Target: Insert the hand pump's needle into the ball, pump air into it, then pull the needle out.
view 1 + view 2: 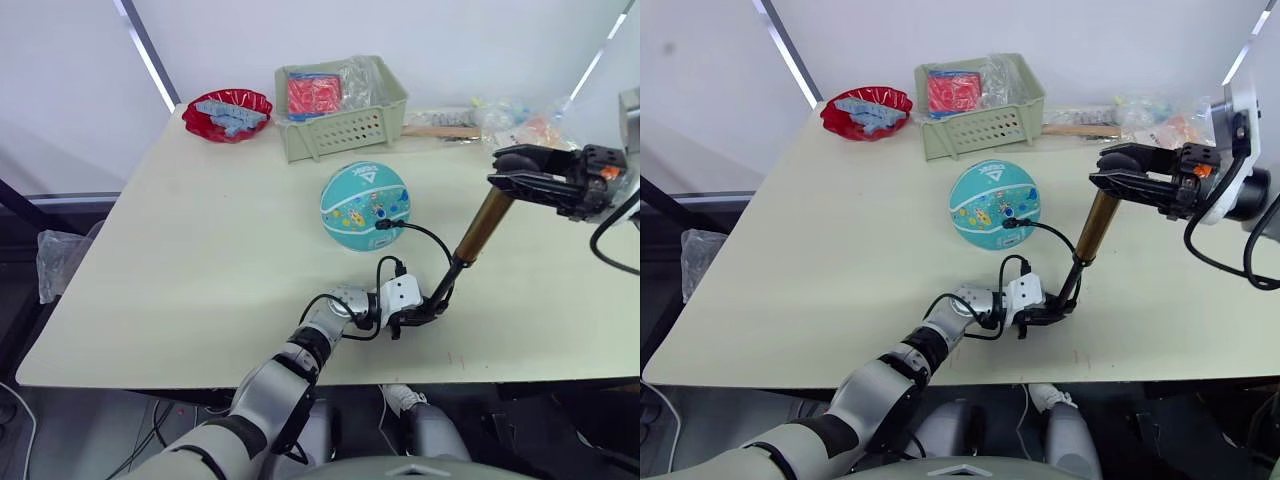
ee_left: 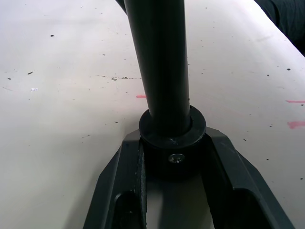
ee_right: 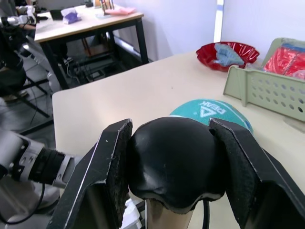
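Left eye view shows the hand pump (image 1: 484, 226) standing tilted on the pale table (image 1: 180, 260), its gold barrel leaning up toward the robot's right. The left gripper (image 1: 418, 316) is closed around the pump's black bottom end, right down at the table top. In the left wrist view its two fingers (image 2: 126, 167) press on each side of the round black base cap — the dark tube rises straight up from between them.

The right gripper (image 1: 515, 174) is closed on the black handle at the top of the pump. In the right wrist view the fingers (image 3: 112, 176) squeeze the rounded black knob from both sides.

The ball (image 1: 365, 206) sits on the table in the middle, just in front of the green basket (image 1: 340, 108) and near the pump. A thin black hose (image 1: 425, 235) curves from the pump over to the ball, and the needle (image 1: 383, 224) touches the ball's lower side — too small to tell how deep it goes.

A red bowl (image 1: 228, 113) lies beside the basket, toward the robot's left.
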`<state>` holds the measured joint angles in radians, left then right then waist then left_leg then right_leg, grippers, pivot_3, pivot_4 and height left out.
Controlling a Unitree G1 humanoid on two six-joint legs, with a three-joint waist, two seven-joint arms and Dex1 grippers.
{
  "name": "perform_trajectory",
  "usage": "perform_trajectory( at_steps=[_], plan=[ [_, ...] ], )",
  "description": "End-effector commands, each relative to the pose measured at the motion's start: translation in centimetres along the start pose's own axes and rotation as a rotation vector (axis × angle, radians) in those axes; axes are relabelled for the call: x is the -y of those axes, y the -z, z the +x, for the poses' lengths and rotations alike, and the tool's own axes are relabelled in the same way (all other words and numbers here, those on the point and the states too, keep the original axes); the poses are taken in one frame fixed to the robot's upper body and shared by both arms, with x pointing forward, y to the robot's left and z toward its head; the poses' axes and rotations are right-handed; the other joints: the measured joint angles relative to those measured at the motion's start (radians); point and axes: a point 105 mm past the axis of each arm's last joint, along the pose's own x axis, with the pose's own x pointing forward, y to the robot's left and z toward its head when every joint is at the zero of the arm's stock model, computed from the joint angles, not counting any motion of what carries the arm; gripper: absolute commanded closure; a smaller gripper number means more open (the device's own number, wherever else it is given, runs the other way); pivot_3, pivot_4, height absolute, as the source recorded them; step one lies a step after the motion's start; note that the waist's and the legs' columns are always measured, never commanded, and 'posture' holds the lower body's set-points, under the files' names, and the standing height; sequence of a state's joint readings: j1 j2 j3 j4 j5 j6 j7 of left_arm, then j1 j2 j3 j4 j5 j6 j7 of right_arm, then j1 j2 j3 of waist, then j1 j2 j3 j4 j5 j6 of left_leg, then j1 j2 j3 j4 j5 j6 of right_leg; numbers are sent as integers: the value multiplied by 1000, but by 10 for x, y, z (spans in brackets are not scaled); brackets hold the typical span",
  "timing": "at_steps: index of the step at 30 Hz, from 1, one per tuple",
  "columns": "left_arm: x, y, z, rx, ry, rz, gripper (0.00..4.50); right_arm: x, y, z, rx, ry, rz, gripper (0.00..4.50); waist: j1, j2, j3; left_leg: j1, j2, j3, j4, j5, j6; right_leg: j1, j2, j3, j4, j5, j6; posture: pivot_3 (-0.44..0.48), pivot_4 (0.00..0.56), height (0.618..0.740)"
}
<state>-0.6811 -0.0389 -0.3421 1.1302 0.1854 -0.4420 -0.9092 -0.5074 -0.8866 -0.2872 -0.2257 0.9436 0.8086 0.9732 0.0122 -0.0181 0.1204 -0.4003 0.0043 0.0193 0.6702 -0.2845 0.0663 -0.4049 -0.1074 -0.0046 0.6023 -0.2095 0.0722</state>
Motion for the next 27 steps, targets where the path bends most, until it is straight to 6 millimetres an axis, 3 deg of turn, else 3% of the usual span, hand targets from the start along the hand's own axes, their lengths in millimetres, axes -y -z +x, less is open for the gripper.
perform_trajectory(
  at_steps=[1, 19, 24, 27],
  plan=[
    [38, 59, -11, -200, 106, -114, 3377, 3, 24, 1, -40, 70, -2, 2427, 0, -1, -1, 0, 0, 0, 0, 0, 0, 0, 0, 0, 0, 0, 0, 0, 150, 738],
    [40, 59, -10, -200, 114, -110, 3377, -18, 136, 16, -136, 81, 105, 2427, -3, -4, -7, 2, 1, 0, 0, 0, 0, 1, 2, -4, 0, 0, 0, 0, 150, 738],
    [40, 60, -11, -204, 112, -112, 3377, -18, 131, 19, -85, 89, 92, 2427, -3, -3, -8, 2, 1, 0, 0, 0, 0, 1, 3, -4, 0, 0, 0, 0, 150, 738],
    [40, 60, -12, -204, 113, -112, 3377, -14, 110, 21, -17, 90, 66, 2427, -2, -3, -8, 2, 1, 0, 0, 0, 0, 1, 3, -5, 0, 0, 0, 0, 150, 738]
  ],
)
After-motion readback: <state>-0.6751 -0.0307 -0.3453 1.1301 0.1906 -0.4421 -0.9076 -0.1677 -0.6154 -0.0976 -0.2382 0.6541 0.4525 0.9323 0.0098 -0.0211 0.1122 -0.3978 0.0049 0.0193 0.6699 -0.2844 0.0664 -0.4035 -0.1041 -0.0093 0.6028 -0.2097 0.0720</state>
